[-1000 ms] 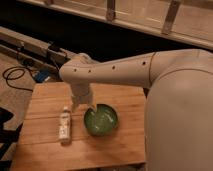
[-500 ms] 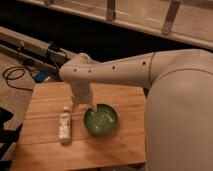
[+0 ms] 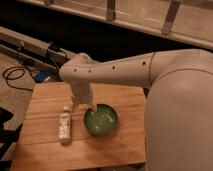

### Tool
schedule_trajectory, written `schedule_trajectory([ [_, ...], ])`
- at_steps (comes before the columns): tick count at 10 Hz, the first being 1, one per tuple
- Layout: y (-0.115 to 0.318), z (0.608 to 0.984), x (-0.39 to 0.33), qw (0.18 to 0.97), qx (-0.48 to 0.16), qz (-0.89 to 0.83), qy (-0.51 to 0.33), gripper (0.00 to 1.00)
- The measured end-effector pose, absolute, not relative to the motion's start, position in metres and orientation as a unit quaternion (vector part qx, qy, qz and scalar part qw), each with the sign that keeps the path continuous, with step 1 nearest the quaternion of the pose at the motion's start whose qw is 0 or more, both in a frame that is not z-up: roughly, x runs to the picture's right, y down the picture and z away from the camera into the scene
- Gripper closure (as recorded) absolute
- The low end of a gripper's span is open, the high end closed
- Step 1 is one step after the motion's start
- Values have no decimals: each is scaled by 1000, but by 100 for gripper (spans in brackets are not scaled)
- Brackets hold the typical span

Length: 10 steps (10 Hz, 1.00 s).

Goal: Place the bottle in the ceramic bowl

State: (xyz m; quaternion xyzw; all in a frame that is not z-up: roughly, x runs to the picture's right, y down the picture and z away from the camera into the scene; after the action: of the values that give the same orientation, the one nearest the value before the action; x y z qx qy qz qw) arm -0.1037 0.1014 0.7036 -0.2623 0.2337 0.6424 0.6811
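Small whitish plastic bottle (image 3: 65, 125) lies on the wooden table (image 3: 115, 150) beside the glossy green ceramic bowl (image 3: 115, 123), the gripper (image 3: 81, 103) hanging between them, its grip impossible to tell.

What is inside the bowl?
The bowl shows only its shiny green inside; the bottle lies on the table beside it. The gripper hangs over its rim, hiding that edge.
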Motion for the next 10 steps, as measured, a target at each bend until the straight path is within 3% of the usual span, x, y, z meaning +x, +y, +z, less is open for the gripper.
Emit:
schedule_trajectory([
  [4,101,703,-104,684,-258,642,230,35],
  [10,103,723,-152,723,-222,640,138,35],
])
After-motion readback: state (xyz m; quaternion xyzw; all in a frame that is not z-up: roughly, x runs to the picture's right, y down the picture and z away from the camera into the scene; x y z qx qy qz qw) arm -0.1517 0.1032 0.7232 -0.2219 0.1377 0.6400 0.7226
